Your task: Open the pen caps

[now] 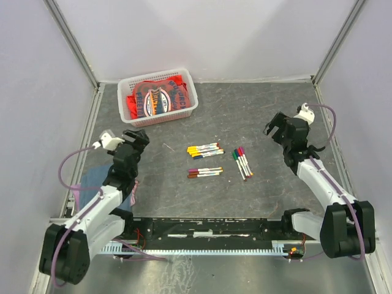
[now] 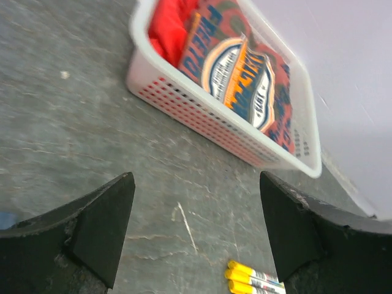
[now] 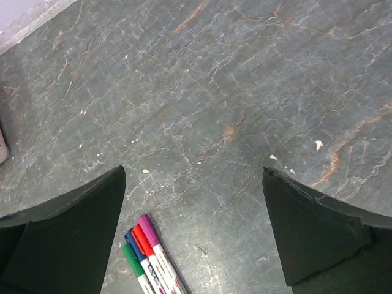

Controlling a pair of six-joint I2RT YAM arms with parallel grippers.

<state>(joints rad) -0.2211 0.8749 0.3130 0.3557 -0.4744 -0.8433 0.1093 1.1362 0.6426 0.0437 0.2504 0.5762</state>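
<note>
Capped pens lie in three small groups mid-table. The yellow and orange pen caps (image 1: 192, 150) point left, and the purple and brown caps (image 1: 192, 173) lie just below them. A third group with green, blue, red and purple caps (image 1: 237, 151) lies to the right. My left gripper (image 1: 136, 138) hovers open left of the pens, and the yellow caps (image 2: 240, 272) show low between its fingers (image 2: 104, 226). On the right my right gripper (image 1: 275, 127) hangs open. In its wrist view the purple cap (image 3: 147, 225), red cap (image 3: 140, 237) and green cap (image 3: 130, 257) sit near the left finger.
A white basket (image 1: 187, 110) holding a red printed cloth (image 1: 156, 98) stands at the back left, and it fills the top of the left wrist view (image 2: 245, 144). A blue cloth (image 1: 98, 180) lies under the left arm. Walls close in the table on three sides.
</note>
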